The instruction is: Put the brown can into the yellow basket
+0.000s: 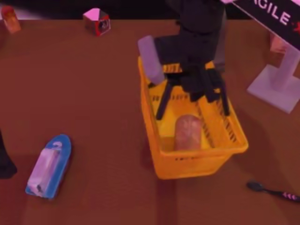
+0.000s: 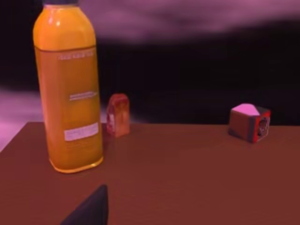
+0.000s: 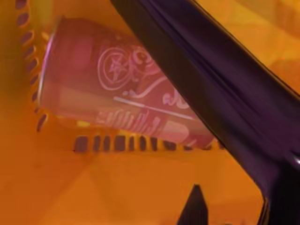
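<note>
**Can in basket – stock check**

Item 1: brown can point(image 1: 188, 132), lying on its side on the floor of the yellow basket point(image 1: 197, 165), toward the near end wall. In my right wrist view the can point(image 3: 117, 84) rests against the slotted basket wall point(image 3: 28, 51), white scribble markings facing up; nothing grips it.

Item 2: right gripper point(image 1: 206, 91), above the basket's far end, over the black handle point(image 1: 164, 99). Fingers spread apart, holding nothing.

Item 3: left gripper, off at table's left edge; only one dark fingertip point(image 2: 89, 208) shows in its wrist view, so I can't tell whether it is spread or closed.

Misc. on table: blue blister pack point(image 1: 49, 166) lower left; black toothbrush point(image 1: 273, 191) lower right; small cube point(image 1: 97, 21) at far edge; orange bottle point(image 2: 68, 89) w/ small orange-red item point(image 2: 117, 115) behind it.
</note>
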You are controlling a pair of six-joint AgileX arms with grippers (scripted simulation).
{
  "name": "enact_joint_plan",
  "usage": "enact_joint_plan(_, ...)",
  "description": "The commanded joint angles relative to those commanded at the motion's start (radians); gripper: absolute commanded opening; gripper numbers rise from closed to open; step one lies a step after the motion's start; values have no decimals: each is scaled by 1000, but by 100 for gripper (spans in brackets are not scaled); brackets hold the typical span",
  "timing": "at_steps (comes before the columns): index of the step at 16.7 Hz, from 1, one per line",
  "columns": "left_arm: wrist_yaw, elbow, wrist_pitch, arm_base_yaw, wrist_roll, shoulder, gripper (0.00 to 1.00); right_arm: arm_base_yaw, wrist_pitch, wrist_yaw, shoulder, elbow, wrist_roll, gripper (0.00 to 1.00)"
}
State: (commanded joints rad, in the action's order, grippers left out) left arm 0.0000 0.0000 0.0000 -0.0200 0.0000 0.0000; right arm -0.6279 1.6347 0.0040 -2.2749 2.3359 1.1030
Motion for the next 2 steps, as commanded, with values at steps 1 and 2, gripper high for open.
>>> enact_joint_plan(1, 0, 0, 0, 0, 0, 0, 100, 3, 18, 0, 1, 18, 4, 0)
enact_joint_plan(2, 0, 0, 0, 0, 0, 0, 100, 4, 25, 0, 2, 25, 5, 0)
